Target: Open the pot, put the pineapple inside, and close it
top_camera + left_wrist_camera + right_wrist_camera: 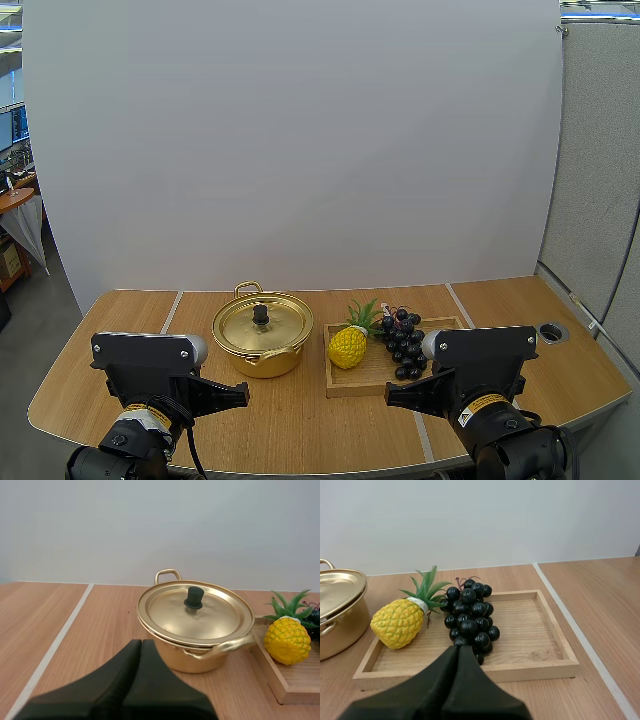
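Note:
A gold pot (262, 335) (197, 630) stands mid-table with its lid (195, 611) on, a black knob (193, 597) at the centre. To its right a yellow pineapple (349, 345) (287, 639) (402, 621) with green leaves lies on its side in a wooden tray (345, 385) (540, 630). My left gripper (240, 396) (140, 645) is shut, empty, near the table's front edge, short of the pot. My right gripper (392, 397) (458, 650) is shut too, empty, just before the tray's near rim.
A bunch of dark grapes (402, 340) (470, 617) lies in the tray right of the pineapple. A round cable hole (552, 331) sits near the table's right edge. Pale seams run across the tabletop.

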